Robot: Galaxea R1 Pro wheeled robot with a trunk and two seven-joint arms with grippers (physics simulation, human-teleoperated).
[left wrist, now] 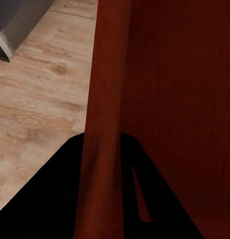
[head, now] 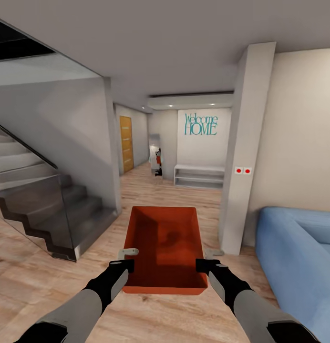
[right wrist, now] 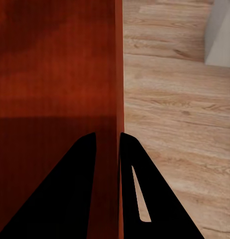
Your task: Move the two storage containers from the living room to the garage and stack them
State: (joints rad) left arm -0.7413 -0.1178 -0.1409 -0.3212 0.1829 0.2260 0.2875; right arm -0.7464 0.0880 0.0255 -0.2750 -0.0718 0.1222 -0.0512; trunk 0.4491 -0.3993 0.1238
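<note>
A red-orange storage container (head: 165, 247) with no lid is held in the air in front of me, over the light wood plank floor of the living room. My left gripper (head: 128, 261) is shut on its left wall (left wrist: 102, 124), with one finger on each side of the wall. On the opposite side my right gripper (head: 203, 262) is shut on the right wall (right wrist: 118, 99) in the same way. The container is level and empty.
A grey staircase (head: 46, 209) with a glass rail rises at the left. A white pillar (head: 243, 157) stands at the right, and a blue sofa (head: 298, 257) to the right of it. A hallway runs straight ahead to a white shelf (head: 199, 176) and a wooden door (head: 126, 144).
</note>
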